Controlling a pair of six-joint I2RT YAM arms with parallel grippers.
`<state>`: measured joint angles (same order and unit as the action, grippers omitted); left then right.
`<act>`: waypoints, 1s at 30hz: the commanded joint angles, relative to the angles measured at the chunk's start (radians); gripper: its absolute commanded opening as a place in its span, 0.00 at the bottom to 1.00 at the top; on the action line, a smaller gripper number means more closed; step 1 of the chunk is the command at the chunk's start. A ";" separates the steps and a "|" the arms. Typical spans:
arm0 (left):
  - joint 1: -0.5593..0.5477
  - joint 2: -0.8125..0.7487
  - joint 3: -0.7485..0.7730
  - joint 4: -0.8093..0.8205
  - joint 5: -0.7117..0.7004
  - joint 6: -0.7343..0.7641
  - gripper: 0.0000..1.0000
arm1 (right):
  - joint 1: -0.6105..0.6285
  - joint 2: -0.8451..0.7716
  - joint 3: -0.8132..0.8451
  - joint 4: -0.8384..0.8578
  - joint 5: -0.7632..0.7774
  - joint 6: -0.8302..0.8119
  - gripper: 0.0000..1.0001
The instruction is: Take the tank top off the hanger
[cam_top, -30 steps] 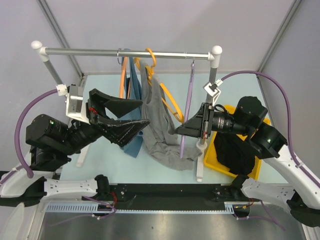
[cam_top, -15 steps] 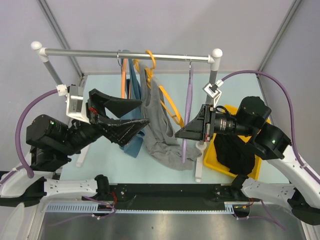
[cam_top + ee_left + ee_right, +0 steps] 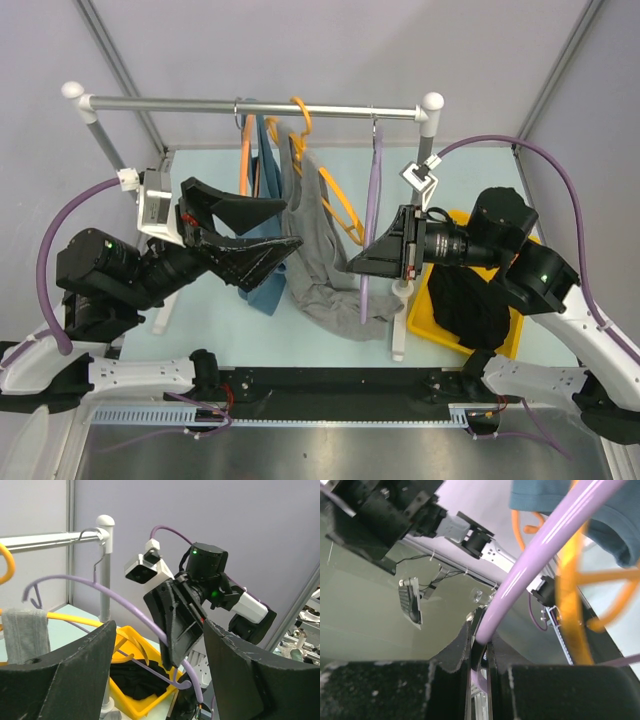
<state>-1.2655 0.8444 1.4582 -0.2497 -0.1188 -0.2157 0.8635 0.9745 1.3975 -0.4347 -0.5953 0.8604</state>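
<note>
Right tool [image 3: 353, 263] pinches the purple hanger [image 3: 372, 200] (lower edge); left tool [image 3: 290, 224] gapes wide, free.

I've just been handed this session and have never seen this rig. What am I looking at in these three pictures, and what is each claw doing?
You are looking at two robot arms bolted at the near edge of a table, each ending in a two-finger claw. The wide picture comes from a fixed camera above and behind them. The other two come from cameras on the wrists, so each looks along its own claw. Across the table stands a clothes rail with a grey tank top on an orange hanger, a blue garment beside it, and a bare purple hanger. A yellow bin on the right holds black cloth. The right claw is shut on the purple hanger. The left claw is open, holding nothing, near the blue garment.
</note>
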 commanded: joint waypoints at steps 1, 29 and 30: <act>-0.003 0.010 -0.004 0.000 -0.019 0.019 0.75 | 0.046 -0.034 0.077 0.169 0.005 -0.066 0.00; -0.003 0.041 0.014 -0.010 -0.001 0.003 0.75 | -0.138 -0.122 -0.057 0.100 -0.035 0.081 0.00; -0.003 0.042 0.016 -0.013 0.001 0.003 0.75 | -0.138 -0.125 -0.060 0.094 -0.046 0.078 0.00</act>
<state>-1.2655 0.8829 1.4586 -0.2573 -0.1272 -0.2169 0.7303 0.8711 1.3376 -0.4000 -0.5762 0.9409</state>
